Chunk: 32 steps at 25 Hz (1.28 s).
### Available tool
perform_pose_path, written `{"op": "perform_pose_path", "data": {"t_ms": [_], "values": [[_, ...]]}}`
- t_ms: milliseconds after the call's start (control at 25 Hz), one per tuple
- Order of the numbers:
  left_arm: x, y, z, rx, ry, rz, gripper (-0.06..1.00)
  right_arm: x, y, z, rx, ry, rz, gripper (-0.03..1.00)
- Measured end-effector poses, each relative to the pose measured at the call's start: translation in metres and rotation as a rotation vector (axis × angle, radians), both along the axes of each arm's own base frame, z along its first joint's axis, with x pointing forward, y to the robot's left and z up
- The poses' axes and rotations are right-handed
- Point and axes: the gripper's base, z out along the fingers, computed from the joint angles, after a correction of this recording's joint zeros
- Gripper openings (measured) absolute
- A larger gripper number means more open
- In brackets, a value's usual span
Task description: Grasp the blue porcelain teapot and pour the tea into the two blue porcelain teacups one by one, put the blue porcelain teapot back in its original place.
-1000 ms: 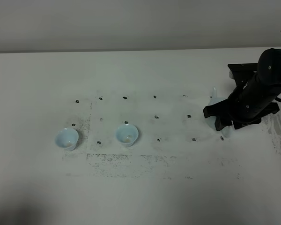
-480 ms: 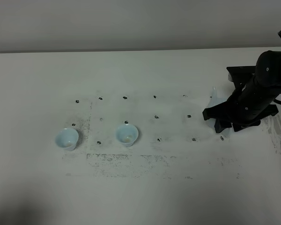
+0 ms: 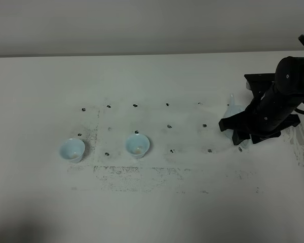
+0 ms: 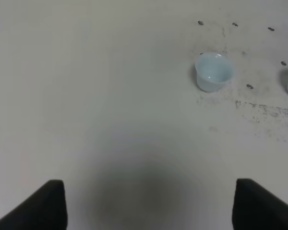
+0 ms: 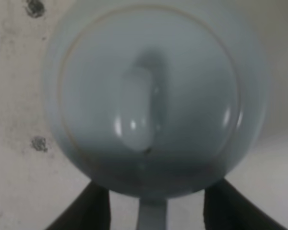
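A pale worktop (image 3: 152, 217) carries rows of small dark marks (image 3: 169, 126) and a patch of grey speckled scuffing (image 3: 122, 170); a plain light wall (image 3: 142, 25) rises behind it.

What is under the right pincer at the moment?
The teapot, lid up, sits below the right pincer, whose fingers straddle its handle. From the high camera the arm covers most of it; only the spout side shows.
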Motion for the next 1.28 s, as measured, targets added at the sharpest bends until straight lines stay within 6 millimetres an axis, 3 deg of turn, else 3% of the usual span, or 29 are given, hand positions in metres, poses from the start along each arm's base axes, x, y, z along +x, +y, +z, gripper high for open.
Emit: {"op": "perform_pose_path", "data": {"t_ms": [160, 440, 840, 1120, 1280], "values": [[0.0, 0.0, 0.0, 0.0, 0.0, 0.0, 0.67, 0.0, 0.0, 0.0, 0.0, 0.0, 0.0, 0.32], [0.0, 0.0, 0.0, 0.0, 0.0, 0.0, 0.67, 0.001, 0.0, 0.0, -0.001, -0.007, 0.001, 0.04], [0.0, 0.0, 0.0, 0.0, 0.0, 0.0, 0.67, 0.001, -0.001, 0.001, -0.011, -0.015, 0.021, 0.04], [0.0, 0.0, 0.0, 0.0, 0.0, 0.0, 0.67, -0.006, -0.005, 0.034, -0.038, -0.079, 0.056, 0.04], [0.0, 0.0, 0.0, 0.0, 0.0, 0.0, 0.67, -0.007, -0.005, 0.042, -0.038, -0.104, 0.073, 0.04]]}}
